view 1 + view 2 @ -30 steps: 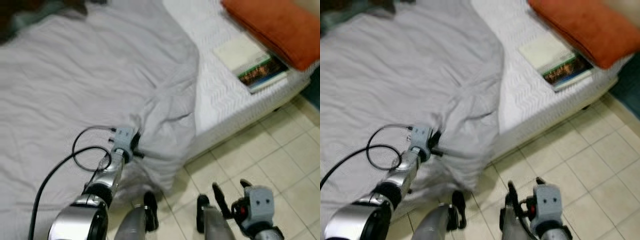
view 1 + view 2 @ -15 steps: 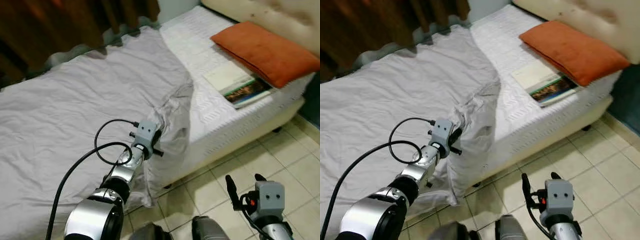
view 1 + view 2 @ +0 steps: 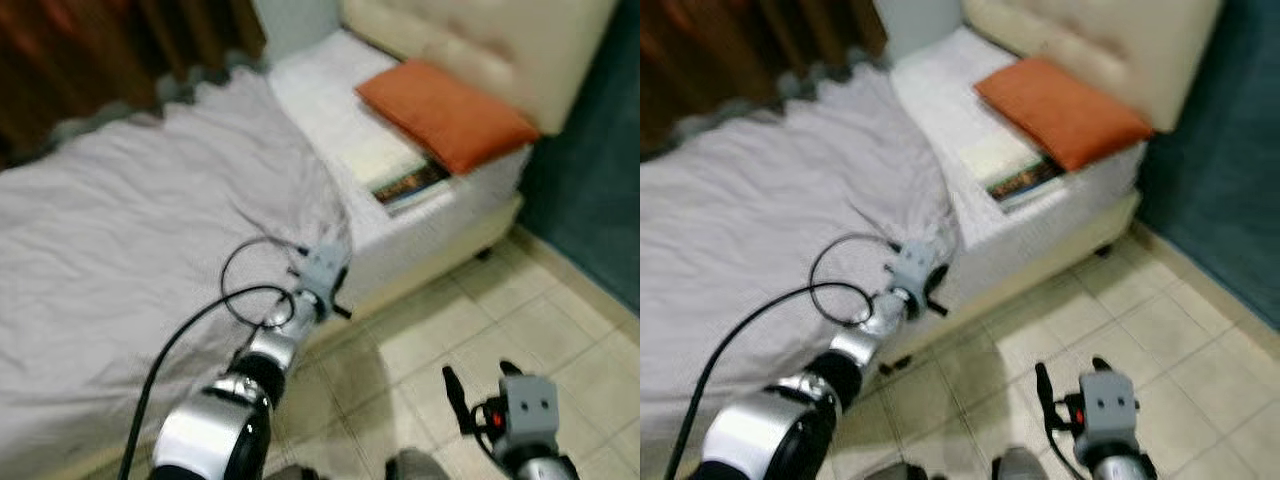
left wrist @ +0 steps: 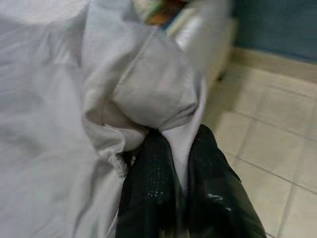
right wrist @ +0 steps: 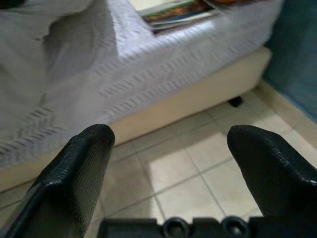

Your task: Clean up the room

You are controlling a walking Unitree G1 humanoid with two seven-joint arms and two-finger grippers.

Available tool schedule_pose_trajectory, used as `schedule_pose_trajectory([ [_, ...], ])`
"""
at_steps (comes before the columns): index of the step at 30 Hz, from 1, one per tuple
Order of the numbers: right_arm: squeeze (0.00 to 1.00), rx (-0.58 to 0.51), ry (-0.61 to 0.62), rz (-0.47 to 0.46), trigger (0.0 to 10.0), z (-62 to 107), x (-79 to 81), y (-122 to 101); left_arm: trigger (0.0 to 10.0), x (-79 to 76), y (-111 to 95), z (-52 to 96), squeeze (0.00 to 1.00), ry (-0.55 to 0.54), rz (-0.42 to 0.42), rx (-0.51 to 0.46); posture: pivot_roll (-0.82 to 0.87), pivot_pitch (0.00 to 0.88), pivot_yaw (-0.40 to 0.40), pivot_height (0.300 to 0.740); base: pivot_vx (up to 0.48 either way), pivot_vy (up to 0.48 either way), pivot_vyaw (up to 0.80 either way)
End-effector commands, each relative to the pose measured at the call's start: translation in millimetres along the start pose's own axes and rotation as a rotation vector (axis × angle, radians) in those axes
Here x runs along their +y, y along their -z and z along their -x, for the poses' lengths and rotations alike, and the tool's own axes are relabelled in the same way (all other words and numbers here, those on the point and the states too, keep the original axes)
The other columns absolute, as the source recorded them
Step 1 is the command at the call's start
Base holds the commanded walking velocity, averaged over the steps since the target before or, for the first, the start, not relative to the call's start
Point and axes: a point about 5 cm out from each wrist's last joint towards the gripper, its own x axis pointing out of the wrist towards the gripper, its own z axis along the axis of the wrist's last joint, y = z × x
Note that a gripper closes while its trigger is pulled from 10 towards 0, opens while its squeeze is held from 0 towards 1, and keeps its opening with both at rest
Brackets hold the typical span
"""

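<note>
I have the left tool (image 4: 173, 163) pinching a fold of the sheet (image 3: 120, 230) at the bed (image 3: 455, 215) edge, toward 1 o'clock, to draw it over the mattress, while the right tool (image 5: 168, 173) hangs spread above the floor (image 3: 560, 330).

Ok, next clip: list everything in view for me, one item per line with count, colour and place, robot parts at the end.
Bed sheet: one, pale grey, spread over most of the bed, its corner pinched at the bed's edge.
Mattress: one, white, bare near the headboard.
Pillow: one, orange, at the head of the bed.
Books: a small stack, light cover on top, beside the pillow.
Headboard: one, cream, padded.
Curtain: dark brown, beyond the bed.
Floor: beige tiles.
Wall: dark teal.
Left gripper: black fingers shut on the sheet's corner.
Right gripper: open, over the floor.
</note>
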Motion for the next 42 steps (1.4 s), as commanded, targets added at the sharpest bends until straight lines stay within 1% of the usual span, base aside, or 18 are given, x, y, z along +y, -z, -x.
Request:
schedule_pose_trajectory([
  [1, 0.0, 0.011, -0.035, -0.002, 10.0, 2.4, 9.5, 2, 10.0, -13.7, 6, -0.6, 0.0, 0.047, -0.027, 0.046, -0.37, 0.192, 0.165, 0.74, 0.0, 0.0, 0.0],
  [2, 0.0, 0.011, -0.035, -0.002, 10.0, 2.4, 9.5, 2, 10.0, -13.7, 6, -0.6, 0.0, 0.047, -0.027, 0.046, -0.37, 0.192, 0.165, 0.74, 0.0, 0.0, 0.0],
  [5, 0.0, 0.009, -0.038, 0.006, 10.0, 2.5, 10.3, 1, 10.0, -36.7, 5, -2.8, 0.0, 0.117, -0.096, 0.062, -0.39, 0.188, 0.174, 0.74, 0.0, 0.0, 0.0],
  [11, 0.0, 0.013, -0.035, 0.007, 10.0, 4.3, 10.8, 3, 10.0, -56.6, 16, 0.0, 0.0, 0.187, -0.149, 0.108, -0.4, 0.19, 0.181, 0.74, 0.0, 0.0, 0.0],
  [13, 0.0, 0.024, -0.037, 0.006, 10.0, 8.4, 13.1, 5, 10.0, -76.0, 22, 3.2, 0.18, 0.259, -0.167, 0.127, -0.4, 0.198, 0.19, 0.74, 0.0, 0.0, 0.0],
  [14, 0.0, 0.024, -0.037, 0.006, 10.0, 8.4, 13.1, 5, 10.0, -76.0, 22, 3.2, 0.18, 0.259, -0.167, 0.127, -0.4, 0.198, 0.19, 0.74, 0.0, 0.0, 0.0],
  [16, 0.0, 0.03, -0.038, 0.009, 10.0, 10.4, 13.9, 7, 10.0, -86.6, 23, 4.3, 0.42, 0.291, -0.165, 0.124, -0.41, 0.203, 0.191, 0.74, 0.0, 0.0, 0.0],
  [17, 0.0, 0.033, -0.039, 0.011, 10.0, 10.9, 14.0, 7, 10.0, -91.5, 20, 3.7, 1.0, 0.298, -0.131, 0.115, -0.41, 0.207, 0.192, 0.74, 0.0, 0.0, 0.0],
  [21, 0.0, 0.034, -0.038, 0.014, 10.0, 11.6, 13.7, 7, 10.0, -99.9, 7, 0.7, 1.0, 0.298, -0.021, 0.073, -0.41, 0.21, 0.193, 0.74, 0.0, 0.0, 0.0],
  [25, 0.0, 0.033, -0.042, 0.022, 10.0, 9.2, 13.5, 8, 10.0, -104.6, -21, -5.4, 1.0, 0.3, 0.148, -0.038, -0.4, 0.201, 0.191, 0.74, 0.0, 0.0, 0.0],
  [27, 0.0, 0.032, -0.044, 0.024, 10.0, 8.3, 13.5, 8, 10.0, -104.3, -25, -6.2, 1.0, 0.304, 0.172, -0.053, -0.4, 0.201, 0.191, 0.74, 0.0, 0.0, 0.0],
  [30, 0.0, 0.02, -0.054, 0.029, 10.0, 2.5, 14.2, 6, 10.0, -89.1, -34, -8.2, 1.0, 0.275, 0.198, -0.117, -0.38, 0.181, 0.192, 0.74, 0.0, 0.0, 0.0],
  [31, 0.0, -0.004, -0.056, 0.026, 10.0, -5.5, 14.1, 2, 10.0, -59.2, -30, -6.5, 1.0, 0.212, 0.191, -0.158, -0.35, 0.158, 0.194, 0.74, 0.0, 0.0, 0.0],
  [34, 0.0, -0.018, -0.053, 0.021, 10.0, -11.4, 13.0, 0, 10.0, -34.7, -18, -1.5, 1.0, 0.162, 0.187, -0.164, -0.34, 0.139, 0.195, 0.74, 0.0, 0.0, 0.0],
  [36, 0.0, -0.038, -0.034, -0.008, 10.0, -19.9, 8.6, -3, 10.0, 4.6, 8, 14.0, 1.0, 0.071, 0.159, -0.148, -0.29, 0.09, 0.187, 0.74, 0.0, 0.0, 0.0],
  [39, 0.0, -0.048, -0.022, -0.025, 10.0, -23.6, 6.1, -4, 10.0, 20.2, 20, 22.8, 1.0, 0.033, 0.148, -0.138, -0.28, 0.081, 0.184, 0.74, 0.0, 0.0, 0.0],
  [41, 0.0, -0.085, 0.014, -0.049, 10.0, -32.5, -0.6, -12, 10.0, 53.9, 46, 50.1, 1.0, -0.074, 0.15, -0.13, -0.23, 0.026, 0.168, 0.74, 0.0, 0.0, 0.0],
  [42, 0.0, -0.085, 0.014, -0.049, 10.0, -32.5, -0.6, -12, 10.0, 53.9, 46, 50.1, 1.0, -0.074, 0.15, -0.13, -0.23, 0.026, 0.168, 0.74, 0.0, 0.0, 0.0],
])
